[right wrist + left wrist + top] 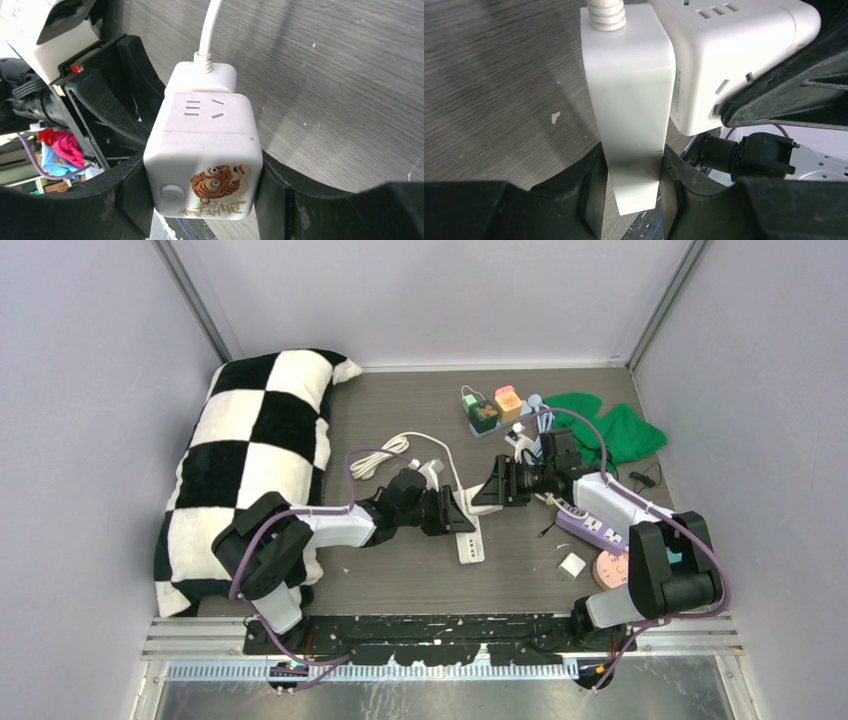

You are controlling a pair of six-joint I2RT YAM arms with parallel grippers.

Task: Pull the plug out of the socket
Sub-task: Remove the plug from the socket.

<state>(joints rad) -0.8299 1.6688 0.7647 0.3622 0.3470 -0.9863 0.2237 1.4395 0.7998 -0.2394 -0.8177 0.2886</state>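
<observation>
My left tool (631, 197) grips the socket (629, 95) and my right tool (202, 200) grips the plug (205, 145), mid-frame over the table (400, 575). That way one can hold firm while the other pulls. The plug looks plugged in.

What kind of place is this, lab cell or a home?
Probably an enclosed robot test cell: plain grey walls around the table, left arm and right arm bolted to a base rail, staged props like a checkered pillow and purple power strip.
</observation>
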